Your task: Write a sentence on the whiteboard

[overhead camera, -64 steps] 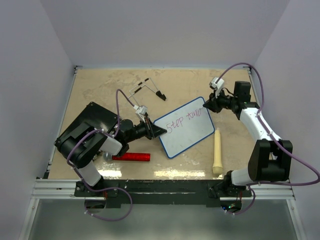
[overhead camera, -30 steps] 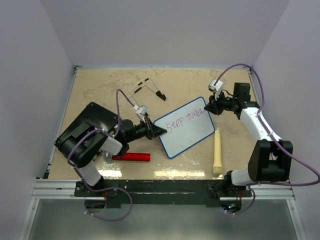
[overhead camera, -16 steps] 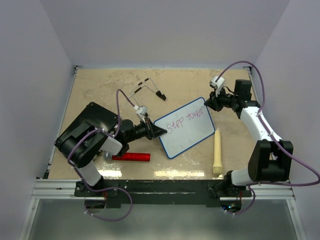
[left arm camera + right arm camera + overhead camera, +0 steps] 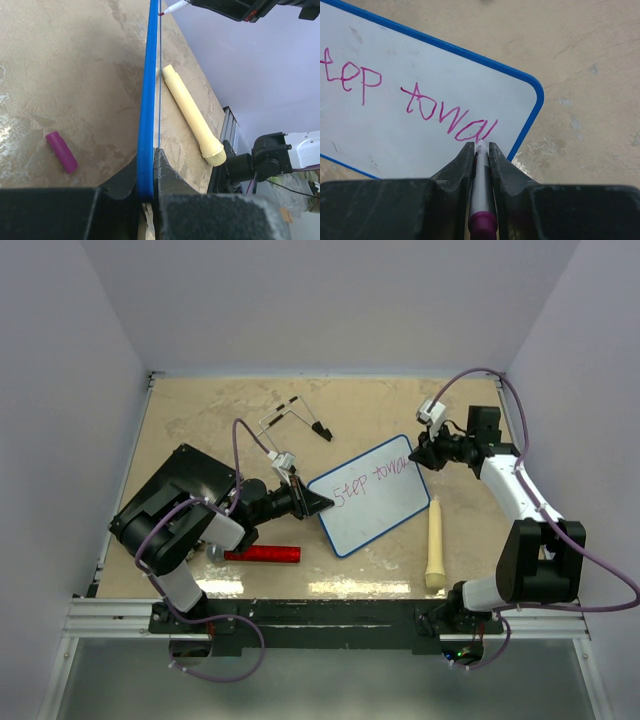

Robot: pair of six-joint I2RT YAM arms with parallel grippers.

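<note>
The whiteboard (image 4: 372, 502) is held tilted above the table, white with a blue rim (image 4: 146, 95). My left gripper (image 4: 318, 503) is shut on its near-left edge, the jaws clamping the rim (image 4: 148, 170). My right gripper (image 4: 418, 452) is shut on a white marker (image 4: 481, 185) with a purple end. It hovers over the board's far right corner with the marker's tip at the board. The sentence (image 4: 368, 480) reads "Step towa" in pink-purple. In the right wrist view the sentence (image 4: 427, 102) ends just ahead of the marker tip, by my right gripper (image 4: 480, 147).
A cream wooden handle (image 4: 435, 543) lies right of the board, and a red cylinder (image 4: 262, 554) lies near the left arm. A black slab (image 4: 183, 472) sits at the left. A wire piece with black ends (image 4: 295, 418) lies at the back. A purple cap (image 4: 61, 151) rests under the board's side.
The writing has grown from "Step tow" to "Step towa". My right gripper made small strokes with the marker near the board's far right corner. The left gripper kept still.
</note>
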